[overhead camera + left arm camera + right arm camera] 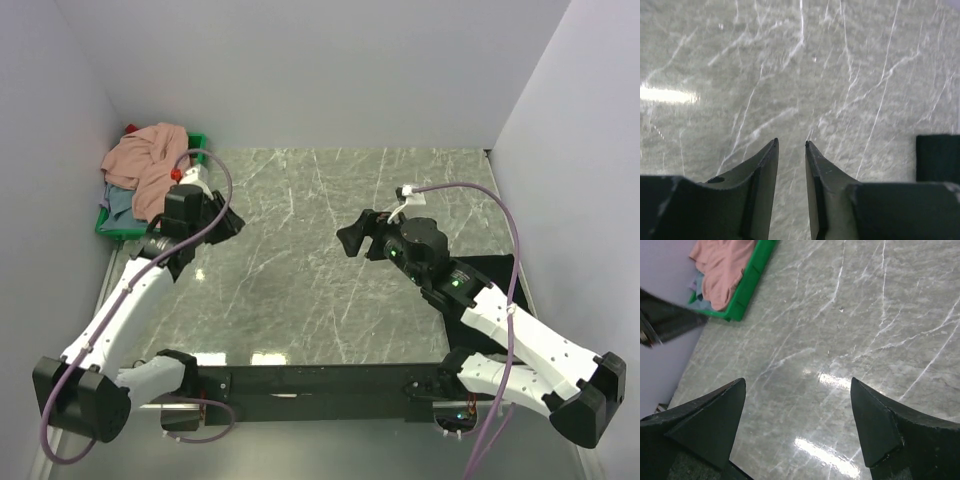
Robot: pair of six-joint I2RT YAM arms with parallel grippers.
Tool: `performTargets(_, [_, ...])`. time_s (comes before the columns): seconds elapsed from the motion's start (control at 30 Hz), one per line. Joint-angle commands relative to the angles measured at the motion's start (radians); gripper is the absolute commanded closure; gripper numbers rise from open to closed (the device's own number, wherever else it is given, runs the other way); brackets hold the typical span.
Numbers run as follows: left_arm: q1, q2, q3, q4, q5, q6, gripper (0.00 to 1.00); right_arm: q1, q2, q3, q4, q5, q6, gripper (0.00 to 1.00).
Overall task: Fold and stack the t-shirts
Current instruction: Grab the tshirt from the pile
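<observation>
Bolted at the near edge of the table (300,290), the two arms reach out over its marbled top. The left jaws hover just beside the green crate (118,231) in the far left corner, a narrow gap apart with nothing between them. The right jaws hang over the middle of the table, a little to the right, spread wide and empty. The t-shirts (140,175) lie heaped in the crate, a salmon-pink shirt (152,155) on top with grey-blue cloth under it. A black patch (495,268) lies under the right arm; I cannot tell whether it is a shirt. This looks like the fetching step, with no shirt laid out for folding. Next the left jaws should widen, swing over the crate and pinch only the pink shirt's top layer, then draw it onto the table.
</observation>
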Motion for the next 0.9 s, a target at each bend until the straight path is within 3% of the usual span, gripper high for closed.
performTargets(0.0, [0.032,0.059,0.116,0.016,-0.033,-0.034,0.62,-0.004,0.011,0.028,-0.026,-0.021,-0.059,0.09])
performTargets(0.27, [0.229,0.322,0.409,-0.008,-0.138,-0.068,0.36,-0.004,0.046,0.045,-0.063,-0.067,-0.105,0.09])
performTargets(0.3, [0.265,0.347,0.437,-0.003,-0.152,-0.068,0.24,-0.004,0.053,0.045,-0.068,-0.075,-0.102,0.09])
performTargets(0.33, [0.300,0.375,0.466,-0.020,-0.211,-0.065,0.21,-0.002,0.055,0.042,-0.068,-0.085,-0.102,0.09])
performTargets(0.47, [0.398,0.527,0.566,-0.017,-0.292,-0.065,0.21,-0.004,0.054,0.006,-0.056,-0.124,-0.107,0.08])
performTargets(0.6, [0.498,0.688,0.639,-0.007,-0.272,-0.066,0.24,-0.004,0.061,-0.002,-0.054,-0.151,-0.107,0.08])
performTargets(0.87, [0.553,0.965,0.751,0.026,-0.220,-0.033,0.34,-0.004,0.087,-0.016,-0.042,-0.132,-0.135,0.08])
